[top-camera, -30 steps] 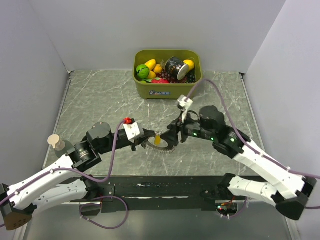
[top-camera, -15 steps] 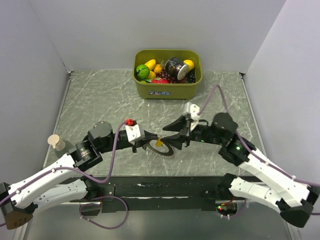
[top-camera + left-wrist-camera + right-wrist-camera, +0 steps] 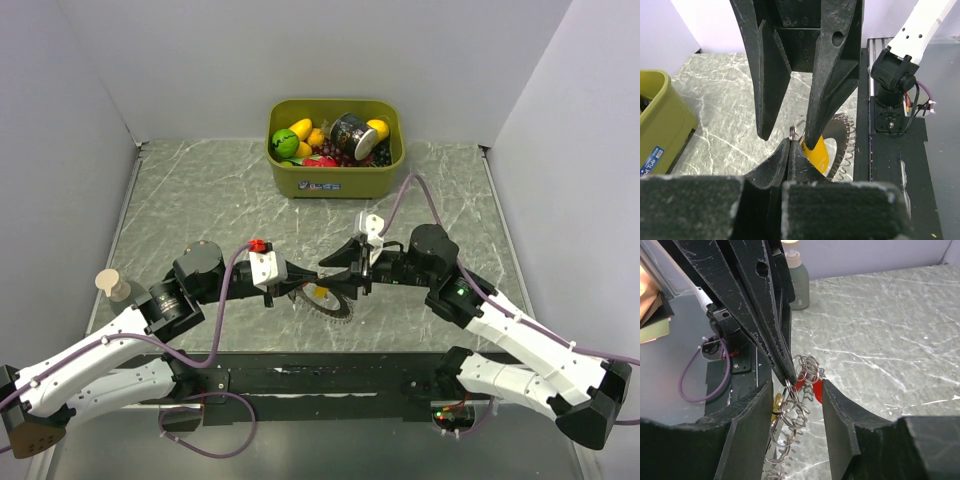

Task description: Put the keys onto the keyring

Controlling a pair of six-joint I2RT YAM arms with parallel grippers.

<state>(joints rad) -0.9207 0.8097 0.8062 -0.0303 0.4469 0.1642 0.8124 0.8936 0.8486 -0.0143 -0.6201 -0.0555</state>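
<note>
The keyring (image 3: 330, 300), a grey ring with a coiled rim, hangs in the air between the two arms. My left gripper (image 3: 290, 280) (image 3: 791, 141) is shut, pinching a small metal ring (image 3: 789, 386) at the keyring's edge. A yellow key (image 3: 818, 152) (image 3: 776, 405) hangs just beside those tips. A red key (image 3: 810, 388) sits under a cluster of small rings (image 3: 807, 367). My right gripper (image 3: 336, 272) (image 3: 797, 385) faces the left one, open. Its fingers stand on either side of the small rings and the coil (image 3: 785, 432) without touching them.
An olive bin (image 3: 300, 178) of toy fruit and a can stands at the back centre. A small bottle (image 3: 112, 285) (image 3: 796, 282) stands at the left edge. A black strip (image 3: 330, 375) runs along the near edge by the arm bases. Walls close in on three sides.
The right arm drew back to the right, then came in again toward the keyring with its jaws narrower. The left gripper stayed shut in place.
</note>
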